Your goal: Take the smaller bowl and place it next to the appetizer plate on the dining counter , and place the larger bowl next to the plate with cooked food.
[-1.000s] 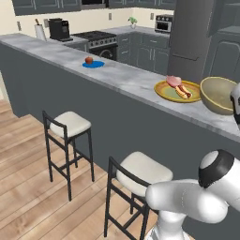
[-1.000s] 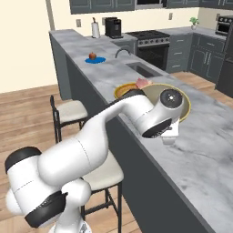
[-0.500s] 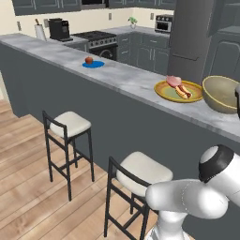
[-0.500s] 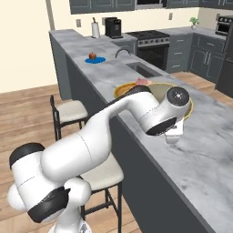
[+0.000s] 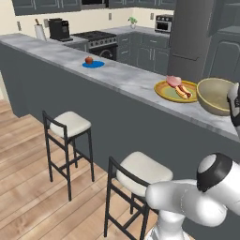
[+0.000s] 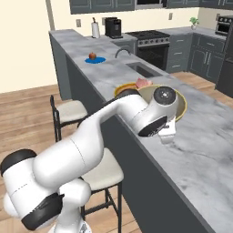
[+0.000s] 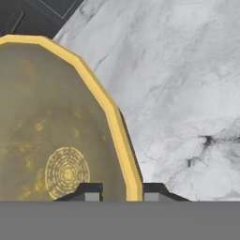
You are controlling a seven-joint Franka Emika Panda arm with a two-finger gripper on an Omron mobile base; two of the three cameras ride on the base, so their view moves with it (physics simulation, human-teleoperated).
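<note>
You have one wide, deep tan-gold bowl with a yellow rim [image 7: 56,136] on the long grey marbled dining counter [image 5: 126,79], just beside one golden-yellow plate of pinkish-brown meat [image 5: 176,90]. Your one gripper [image 7: 122,191] has its two dark fingertips [image 7: 89,191] pinched narrowly across that bowl's rim. One small blue plate holding one red round food [image 5: 93,63] sits well apart along the counter. Two white-cushioned bar stools [image 5: 68,124] stand below.

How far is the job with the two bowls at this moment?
Done: nothing looks finished; the larger bowl is by the appetizer plate but still held. In hand: the hand grips the rim of the larger bowl, right beside the plate with cooked food on the dining counter. Left: release it, then fetch the smaller bowl.
</note>
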